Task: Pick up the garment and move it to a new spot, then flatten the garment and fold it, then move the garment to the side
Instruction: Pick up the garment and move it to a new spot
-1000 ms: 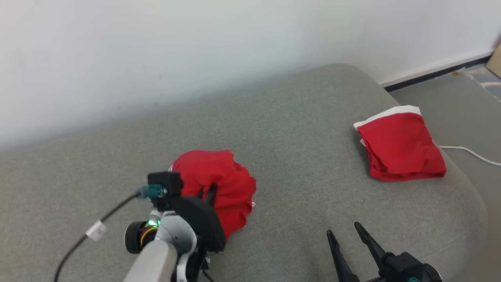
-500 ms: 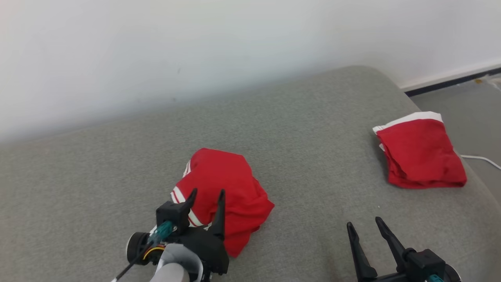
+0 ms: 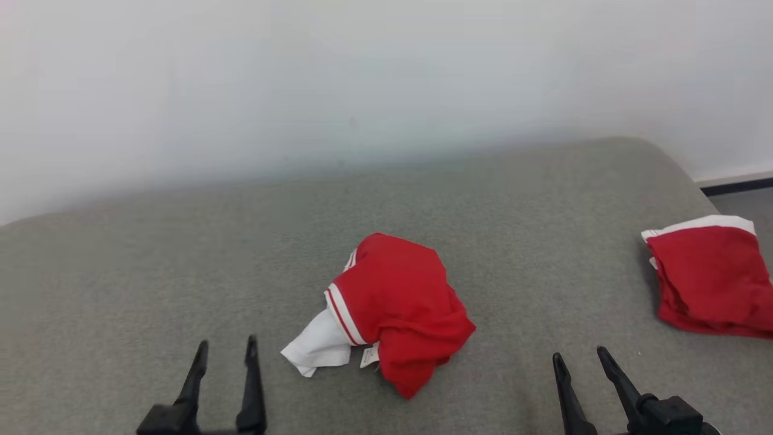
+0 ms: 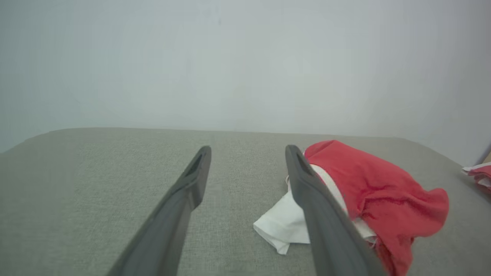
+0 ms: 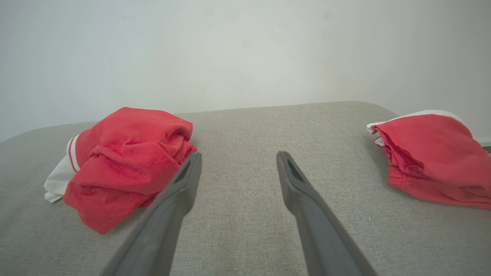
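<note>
Looking across, I see my left fingers [image 3: 252, 374] spread wide, holding nothing. Next, the crumpled red garment [image 3: 401, 302] lies in the middle of the grey cushion [image 3: 181, 254]. My right fingers [image 3: 619, 374] are wide open and empty. A folded red cloth [image 3: 712, 284] sits far right.

Home-like room: grey fabric cushion [image 3: 543, 199], white wall [image 3: 362, 72].

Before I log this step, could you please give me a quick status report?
Left gripper and right gripper open, empty. Crumpled garment loose on cushion. Second red garment apart, far right.
</note>
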{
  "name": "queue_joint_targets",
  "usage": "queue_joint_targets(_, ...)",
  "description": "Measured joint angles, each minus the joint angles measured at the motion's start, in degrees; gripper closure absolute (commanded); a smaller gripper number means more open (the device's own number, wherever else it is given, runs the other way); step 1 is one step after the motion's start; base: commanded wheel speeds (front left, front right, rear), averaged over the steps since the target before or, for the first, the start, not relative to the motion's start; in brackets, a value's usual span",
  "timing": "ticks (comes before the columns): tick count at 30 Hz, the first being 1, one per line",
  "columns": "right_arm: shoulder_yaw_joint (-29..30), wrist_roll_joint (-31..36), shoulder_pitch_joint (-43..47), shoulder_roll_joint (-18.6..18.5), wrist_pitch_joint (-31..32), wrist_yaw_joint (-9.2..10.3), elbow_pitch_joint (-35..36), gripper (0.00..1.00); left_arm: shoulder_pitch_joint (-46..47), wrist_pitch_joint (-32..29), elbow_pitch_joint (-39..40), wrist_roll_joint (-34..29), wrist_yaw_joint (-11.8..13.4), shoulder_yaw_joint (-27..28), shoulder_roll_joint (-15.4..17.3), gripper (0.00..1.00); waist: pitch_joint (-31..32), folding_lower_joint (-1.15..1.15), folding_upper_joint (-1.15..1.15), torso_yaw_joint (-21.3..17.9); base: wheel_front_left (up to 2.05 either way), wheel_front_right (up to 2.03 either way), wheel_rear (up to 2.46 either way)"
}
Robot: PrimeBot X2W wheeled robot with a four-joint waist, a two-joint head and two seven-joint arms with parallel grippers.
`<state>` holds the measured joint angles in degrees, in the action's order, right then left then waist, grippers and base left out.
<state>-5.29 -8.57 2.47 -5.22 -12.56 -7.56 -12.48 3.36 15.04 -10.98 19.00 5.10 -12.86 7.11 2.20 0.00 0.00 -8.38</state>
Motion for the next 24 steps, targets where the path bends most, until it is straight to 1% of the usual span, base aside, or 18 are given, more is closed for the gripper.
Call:
queue_joint_targets(9,-0.4,-0.1,0.9,0.0,0.0,0.01,-1.1,0.00,-7.9,0.0,2.2,-5.9,-5.3,6.8,-0.5,0.00,1.9,0.00,0.00,2.8,0.00,0.00,0.00)
queue_joint_targets(17,-0.6,-0.6,2.2,0.0,-0.1,0.01,-2.5,0.00,-11.9,0.0,1.5,-8.0,-7.7,12.6,-1.8,0.00,3.1,0.00,0.00,3.5,0.00,0.00,0.00)
queue_joint_targets(20,-0.7,-0.6,2.4,0.0,-0.1,0.01,-2.8,0.00,-12.4,0.0,1.1,-8.6,-9.0,14.0,-2.2,0.00,3.2,0.00,0.00,3.5,0.00,0.00,0.00)
queue_joint_targets(24,-0.6,-0.6,2.4,0.0,-0.1,0.01,-3.0,0.00,-12.5,0.0,0.4,-9.3,-10.0,15.2,-2.7,0.00,3.0,0.00,0.00,3.3,0.00,0.00,0.00)
